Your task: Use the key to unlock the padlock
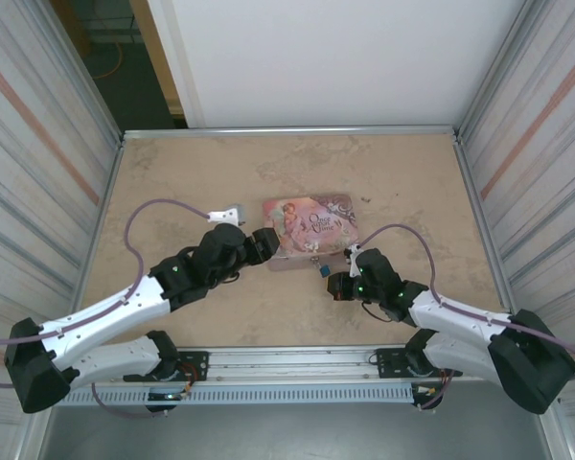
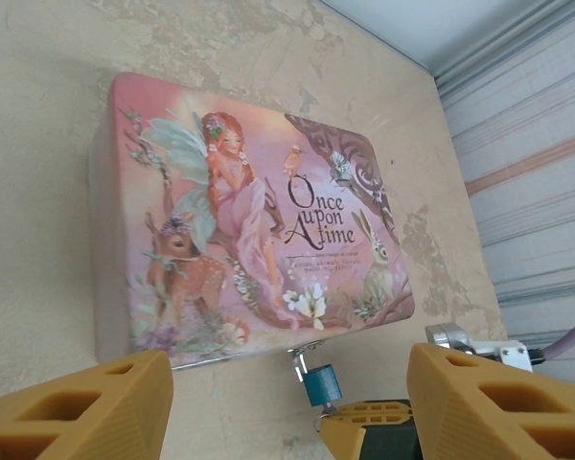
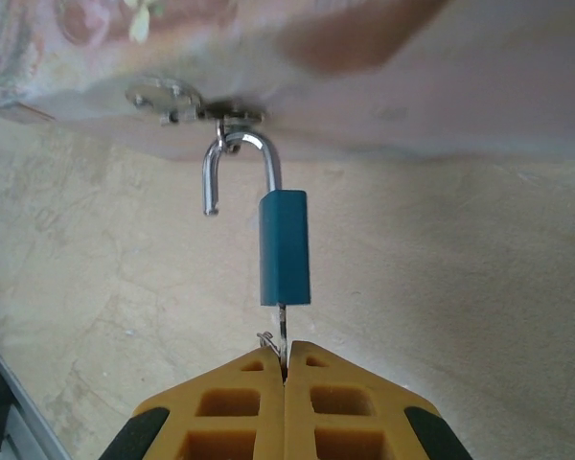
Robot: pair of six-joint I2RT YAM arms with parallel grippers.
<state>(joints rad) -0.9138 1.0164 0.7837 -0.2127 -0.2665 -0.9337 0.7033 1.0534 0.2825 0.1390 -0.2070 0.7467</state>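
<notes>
Clamps key [image 3: 282,321] in padlock [image 3: 284,247] with right gripper [image 3: 285,369] pinched shut; spreads left gripper [image 1: 266,245] empty near tin [image 2: 249,211]. Shows shackle [image 3: 235,153] sprung: unlocking judged complete.

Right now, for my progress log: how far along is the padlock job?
Done: the padlock is open, one shackle end free of the body. In hand: the right tool is shut on the key, seated in the lock. Left: perhaps only unhooking it from the hasp on the tin.
</notes>
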